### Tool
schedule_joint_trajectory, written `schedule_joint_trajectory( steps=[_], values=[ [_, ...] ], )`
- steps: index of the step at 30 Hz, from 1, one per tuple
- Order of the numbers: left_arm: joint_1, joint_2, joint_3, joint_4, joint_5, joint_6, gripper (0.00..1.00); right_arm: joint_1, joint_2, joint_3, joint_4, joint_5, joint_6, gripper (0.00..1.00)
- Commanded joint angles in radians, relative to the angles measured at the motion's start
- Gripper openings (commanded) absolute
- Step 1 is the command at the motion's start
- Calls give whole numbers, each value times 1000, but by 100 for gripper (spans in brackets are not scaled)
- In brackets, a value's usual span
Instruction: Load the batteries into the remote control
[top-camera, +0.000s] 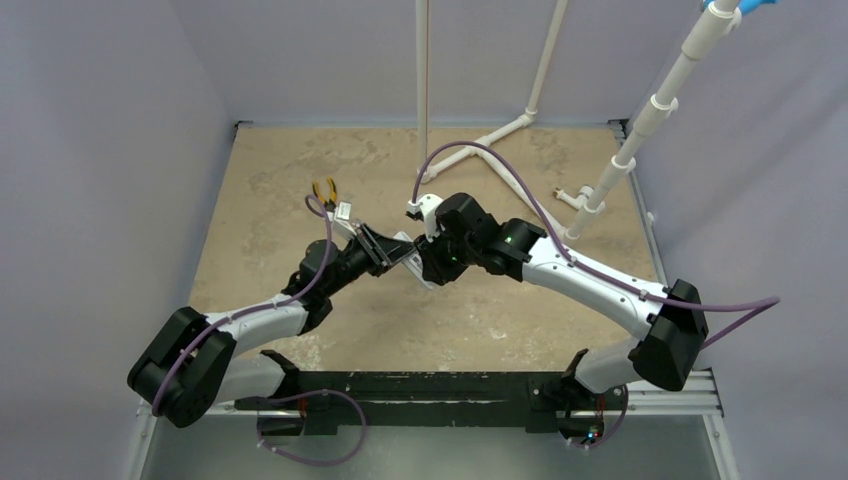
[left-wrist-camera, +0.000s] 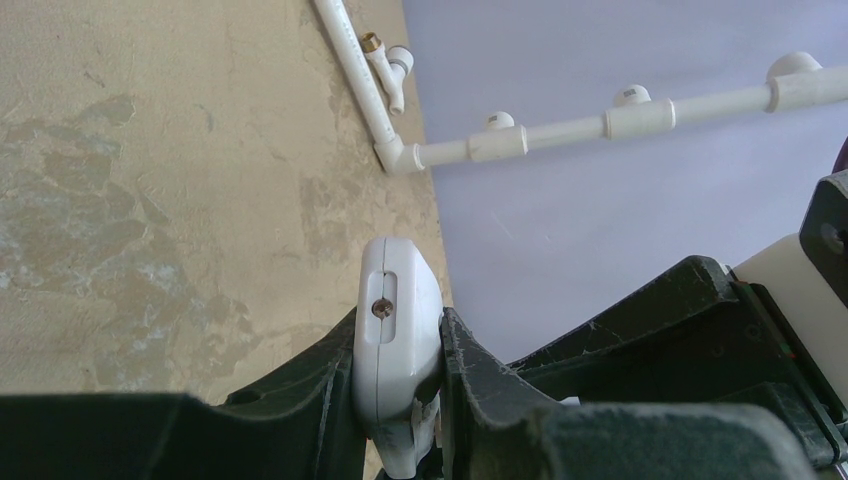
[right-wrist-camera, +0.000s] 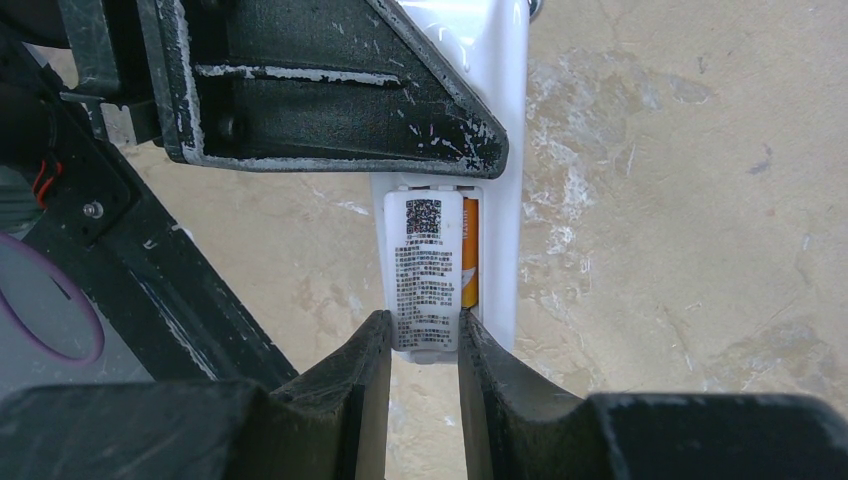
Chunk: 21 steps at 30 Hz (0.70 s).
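a mottled beige, stone-look table (top-camera: 270, 170) sits between plain lilac-grey walls. at the left, yellow-handled steel pliers (top-camera: 324, 190) lie towards the far side. the left gripper (left-wrist-camera: 398, 325) is clamped on the slim white plastic remote control (left-wrist-camera: 400, 280), held up off the table by one end, scuffed black fingers pressing its two long edges. the shell looks light, rigid and glossy, so likely slippery; a hold across the narrow edges suits it and keeps clear of the open recess. in that recess lies one orange-copper cylindrical battery (right-wrist-camera: 469, 255), small, smooth and prone to roll. just beside it the right gripper (right-wrist-camera: 422, 322) pinches the lower end of a thin white printed plate (right-wrist-camera: 423, 260), possibly the cover, though the view leaves that unsure. being thin plastic, it would probably flex or snap under force. white jointed plastic pipes (top-camera: 650, 110) stand at the right.
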<state>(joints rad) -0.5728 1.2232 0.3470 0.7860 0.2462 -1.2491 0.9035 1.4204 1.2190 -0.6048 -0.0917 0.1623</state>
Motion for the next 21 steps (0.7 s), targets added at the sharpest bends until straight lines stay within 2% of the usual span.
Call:
schedule_joint_trajectory(
  steps=[1,11,21],
  values=[
    [-10,-17,3,123,25,-35,0,8,13,33,43,34,-12,16],
    [-10,-26,4,108,15,-23,0,8,-2,46,2,90,-31,14],
    [-11,-83,16,24,-5,28,0,7,18,72,-10,71,-34,13]
  ],
)
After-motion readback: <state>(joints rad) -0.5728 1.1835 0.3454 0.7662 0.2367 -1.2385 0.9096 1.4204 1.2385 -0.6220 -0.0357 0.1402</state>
